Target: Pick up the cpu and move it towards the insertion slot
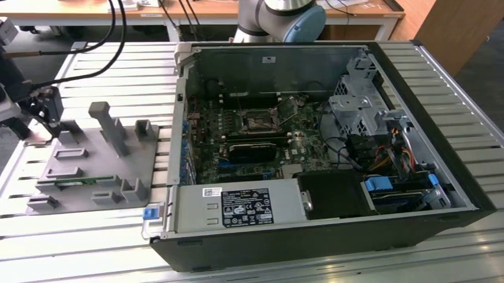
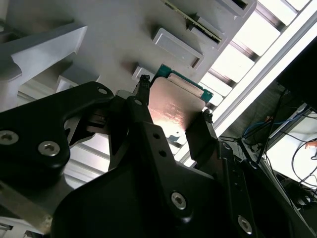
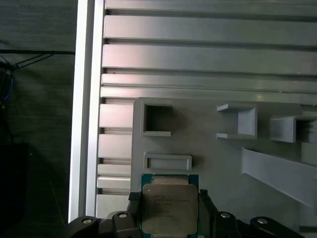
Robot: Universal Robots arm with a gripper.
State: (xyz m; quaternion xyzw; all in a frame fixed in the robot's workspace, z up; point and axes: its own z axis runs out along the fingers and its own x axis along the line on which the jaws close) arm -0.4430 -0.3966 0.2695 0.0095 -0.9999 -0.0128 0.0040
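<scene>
The cpu [image 3: 170, 208] is a flat square chip with a silvery top and a green rim. In both wrist views it sits between my gripper's [image 3: 170, 204] two black fingers [image 2: 200, 134], which press on its opposite edges just above the grey fixture plate [image 3: 218, 158]. The chip [image 2: 173, 106] looks level with the plate. In the exterior view my gripper [image 1: 47, 118] hangs over the far corner of that plate [image 1: 91, 162], at the exterior view's left. The insertion slot [image 1: 258, 122], a dark square framed in metal, lies on the motherboard inside the open computer case [image 1: 315, 147], well to the right of my gripper.
The grey plate carries upright posts [image 1: 106, 127] and pockets, with a narrow green circuit strip [image 1: 79, 181] near its front. A black rectangular block [image 1: 252, 152] lies just in front of the slot. The case walls [image 1: 183, 118] rise between plate and motherboard. Everything rests on a slatted aluminium table [image 1: 94, 236].
</scene>
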